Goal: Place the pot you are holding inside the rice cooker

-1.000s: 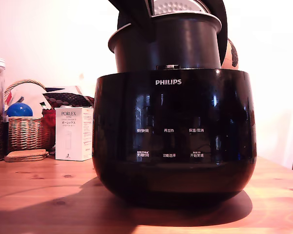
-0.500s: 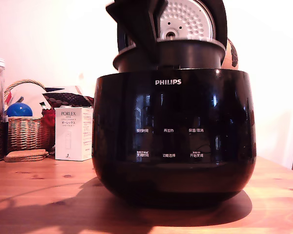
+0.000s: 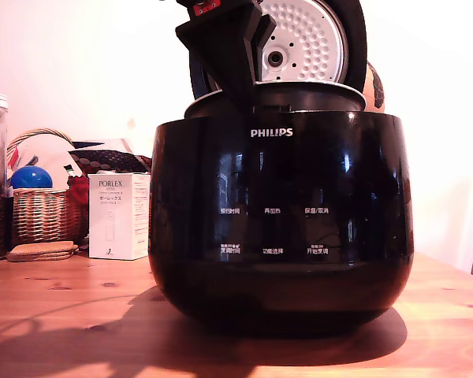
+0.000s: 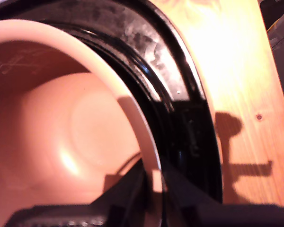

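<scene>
The pot (image 3: 299,96) looked to be a rigid thing of thin metal, probably light for its size, smooth-walled and likely slippery; its thin flared rim was the only sensible place to take hold, one finger inside the wall and one outside. That was how the hand (image 4: 151,182) had it: in the wrist view the dark fingers (image 4: 125,189) were closed on the pale rim (image 4: 128,111), one to each side of the wall, with no gap showing between pad and metal. A pinch at one point of the rim would let the pot tip about that point, so the hold probably needed to stay firm until the base was seated.

The pot sat almost wholly down in the rice cooker (image 3: 280,228), directly under the hand. In the exterior view only its rim and a narrow band of dark wall showed above the cooker's glossy body, and the hand (image 3: 240,98) reached down to the rim from above. Behind the hand the lid (image 3: 303,35) stood open, its dimpled white plate facing forward. Whether the base had touched bottom could not be told. The cooker stood on the wooden bench (image 3: 63,315), below the hand.
</scene>
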### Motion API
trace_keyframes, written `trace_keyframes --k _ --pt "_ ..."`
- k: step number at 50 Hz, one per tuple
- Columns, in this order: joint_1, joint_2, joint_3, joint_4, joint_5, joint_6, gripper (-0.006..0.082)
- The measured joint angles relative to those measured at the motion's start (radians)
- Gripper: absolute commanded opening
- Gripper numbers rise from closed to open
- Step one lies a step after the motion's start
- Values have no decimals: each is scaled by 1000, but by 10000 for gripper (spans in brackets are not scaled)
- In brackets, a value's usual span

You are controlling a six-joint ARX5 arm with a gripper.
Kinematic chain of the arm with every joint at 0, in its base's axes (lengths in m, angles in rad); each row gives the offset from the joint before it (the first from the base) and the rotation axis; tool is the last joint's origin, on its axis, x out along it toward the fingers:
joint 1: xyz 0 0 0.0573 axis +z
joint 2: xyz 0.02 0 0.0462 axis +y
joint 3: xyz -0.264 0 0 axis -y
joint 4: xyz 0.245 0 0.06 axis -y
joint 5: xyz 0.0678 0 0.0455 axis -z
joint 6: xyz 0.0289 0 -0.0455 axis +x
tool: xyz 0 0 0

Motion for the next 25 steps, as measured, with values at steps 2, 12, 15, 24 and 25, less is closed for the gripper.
trace_keyframes --k 2,12,15,24,25 --pt "0 0 0 0 0 0 -24" --pt "-2 0 0 8 0 -2 1" --pt "-5 0 0 8 0 -2 47" --pt "-7 0 0 31 0 -2 117" --pt "-7 0 0 32 0 -2 117"
